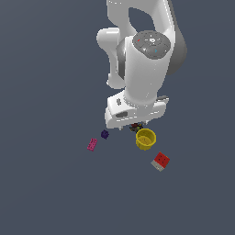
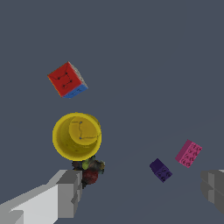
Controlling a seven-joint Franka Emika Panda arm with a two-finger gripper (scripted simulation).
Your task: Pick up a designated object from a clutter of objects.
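Exterior view showed the white arm [image 1: 140,59] filling the upper middle of the frame, its bulk hiding most of the fingers [image 1: 133,126]; only short tips poked out below the hand. A tiny dark red-black thing [image 1: 135,127] sat half concealed just under them, too small to make out, possibly a lumpy, mottled shape. The yellow cup [image 1: 146,139] stood upright beside it, smooth and round, open mouth up. The designated cube [image 1: 160,161] lay toward the lower right of that frame, well apart from the fingers, a red face with dark grid lines uppermost and a whitish side below.

Through the wrist camera the fingers [image 2: 142,188] stood wide apart and held nothing, both grey blocky pads cut off by the frame edges. The cube [image 2: 66,80] showed a red face and a blue side there. A studded flat pink brick [image 2: 188,153] and a tiny purple block [image 2: 160,169] lay near each other on the plain dark table [image 2: 144,65].
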